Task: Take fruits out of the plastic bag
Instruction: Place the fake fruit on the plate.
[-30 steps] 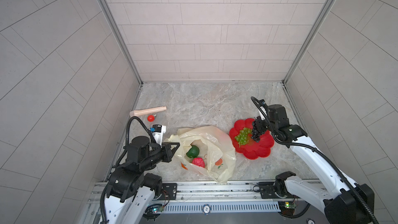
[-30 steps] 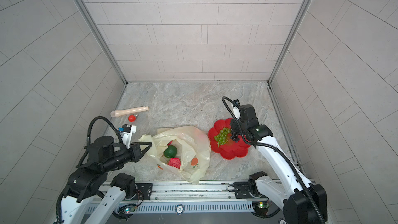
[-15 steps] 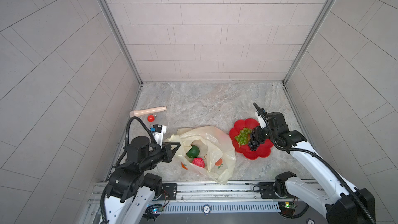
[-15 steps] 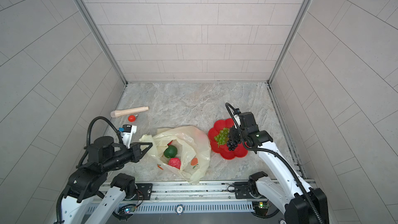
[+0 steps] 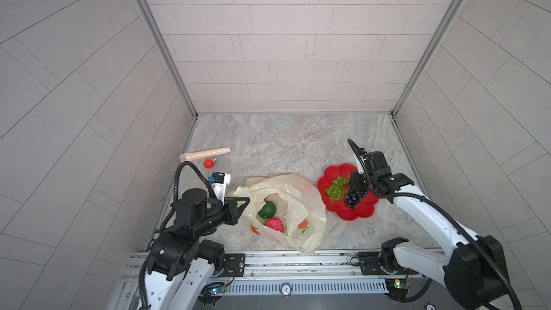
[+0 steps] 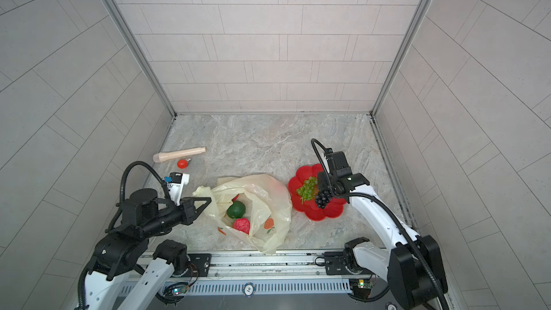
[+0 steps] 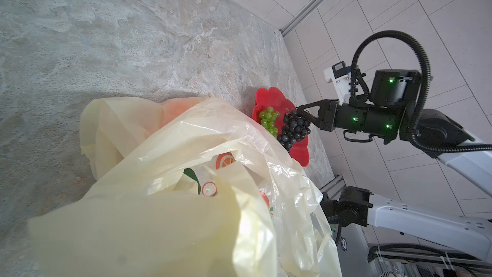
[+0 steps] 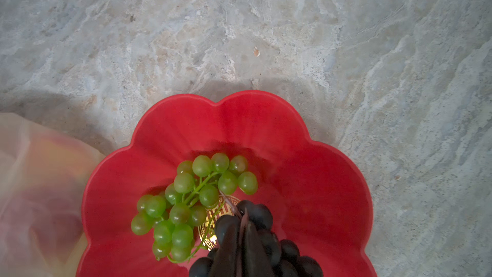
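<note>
Left wrist: right jaws seemingly pinch top of dark purple grape bunch (image 7: 294,129) — left jaws clamp bag (image 5: 298,192).

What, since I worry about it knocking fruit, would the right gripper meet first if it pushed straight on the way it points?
The dark purple grape bunch, which lies against the right gripper at its tips. Past it, probably the floor of the red plate, close beside the green grape bunch; depth is unclear.
</note>
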`<state>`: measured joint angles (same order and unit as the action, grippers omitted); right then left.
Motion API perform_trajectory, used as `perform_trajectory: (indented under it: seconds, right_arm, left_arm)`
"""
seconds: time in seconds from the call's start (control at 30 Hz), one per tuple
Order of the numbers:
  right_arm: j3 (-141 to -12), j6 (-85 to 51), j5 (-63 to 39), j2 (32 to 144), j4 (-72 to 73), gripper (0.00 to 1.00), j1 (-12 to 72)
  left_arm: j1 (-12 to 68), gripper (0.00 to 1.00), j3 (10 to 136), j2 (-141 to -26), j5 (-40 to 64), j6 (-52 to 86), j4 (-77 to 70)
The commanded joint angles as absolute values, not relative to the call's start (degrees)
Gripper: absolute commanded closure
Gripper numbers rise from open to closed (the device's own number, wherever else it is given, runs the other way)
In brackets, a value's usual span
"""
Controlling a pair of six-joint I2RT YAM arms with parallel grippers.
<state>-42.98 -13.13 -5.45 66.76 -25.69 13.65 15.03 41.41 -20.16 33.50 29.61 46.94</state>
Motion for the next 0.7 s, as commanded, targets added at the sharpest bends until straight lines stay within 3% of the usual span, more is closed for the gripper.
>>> perform_trajectory:
  seconds: [0.0,0.23,0.47,0.67]
  right_arm:
    - [-46.35,-13.01,-2.78,71.58,-26.57,0.72,13.18]
    - [-50.73,-14.17,-4.38,73.55,-27.62,0.58,13.18]
    - [-50.23,-13.93,-2.2,68.52,-31.85,0.56,13.18]
    - [-42.84,-16.44,-3.52,63.77,-29.09,0.61,13.18]
  left_arm:
    - [14.84,0.96,40.95,-19.36,33.91,29.59,45.65]
    - [14.82,0.96,40.79,-18.73,33.45,29.65,45.73]
    - [14.83,0.96,40.86,-18.86,33.35,29.78,45.74]
    - [14.83,0.96,40.83,-19.41,33.32,29.8,45.74]
